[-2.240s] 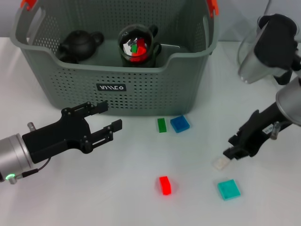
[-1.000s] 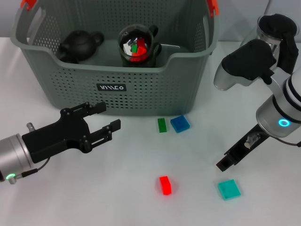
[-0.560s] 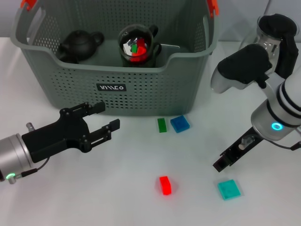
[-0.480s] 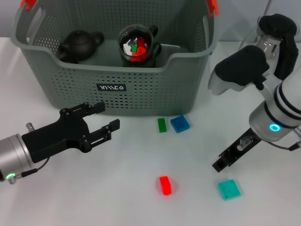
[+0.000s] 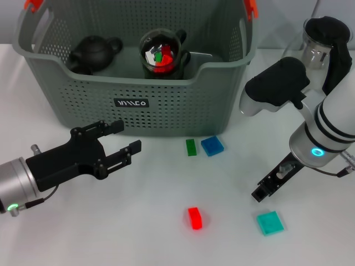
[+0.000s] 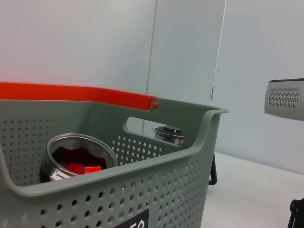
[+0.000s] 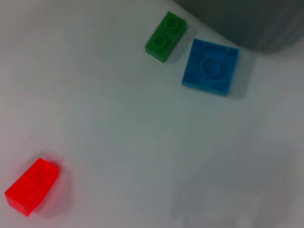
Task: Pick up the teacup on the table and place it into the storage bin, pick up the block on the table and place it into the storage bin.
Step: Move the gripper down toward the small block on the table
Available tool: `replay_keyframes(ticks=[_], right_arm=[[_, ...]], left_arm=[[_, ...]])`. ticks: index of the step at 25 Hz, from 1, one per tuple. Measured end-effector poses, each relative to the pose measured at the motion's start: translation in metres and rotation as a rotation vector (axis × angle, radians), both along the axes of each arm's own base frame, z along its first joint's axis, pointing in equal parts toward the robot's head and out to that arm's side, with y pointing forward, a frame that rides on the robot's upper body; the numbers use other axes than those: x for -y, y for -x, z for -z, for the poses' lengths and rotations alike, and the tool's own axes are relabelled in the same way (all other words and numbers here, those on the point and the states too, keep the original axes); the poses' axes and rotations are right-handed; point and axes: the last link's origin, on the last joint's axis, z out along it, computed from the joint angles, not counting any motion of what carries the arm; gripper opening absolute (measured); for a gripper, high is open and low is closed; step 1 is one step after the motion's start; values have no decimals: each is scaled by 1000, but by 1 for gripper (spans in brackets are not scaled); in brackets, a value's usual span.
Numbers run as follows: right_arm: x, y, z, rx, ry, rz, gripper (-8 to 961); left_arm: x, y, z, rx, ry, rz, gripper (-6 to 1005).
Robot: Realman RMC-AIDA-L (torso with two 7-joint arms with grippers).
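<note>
**Perforated bin holds the cup; four blocks lie loose on the white table**

The storage bin [image 5: 138,83] is the largest thing in view: a grey plastic basket with rounded corners, walls punched with rows of small holes, orange handle clips and a small black label on its front. Inside it stand a matte black teapot [image 5: 93,51] and a round glass teacup [image 5: 162,54] with red, green and white pieces in it.

The left gripper [image 5: 126,144], black and angular, hovers over the smooth white table [image 5: 111,221] just in front of the bin, its fingers spread apart with nothing between them. The right gripper [image 5: 265,188] hangs low over the table on the right; a small clear piece seems to sit between its slim black fingers, but whether they pinch it cannot be told.

On the table lie a flat square teal block [image 5: 270,223], a square blue block [image 5: 212,145], a translucent red block [image 5: 194,218] and a narrow two-stud green block [image 5: 191,147], none of them touching.
</note>
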Motion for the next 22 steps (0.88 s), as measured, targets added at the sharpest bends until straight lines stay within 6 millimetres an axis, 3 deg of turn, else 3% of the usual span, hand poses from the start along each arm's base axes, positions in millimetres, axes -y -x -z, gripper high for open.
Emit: replay_keyframes(ticks=[22], right_arm=[[3, 10, 4, 19, 24, -60, 575]], left_arm=[[0, 0, 0, 2, 1, -3, 627]])
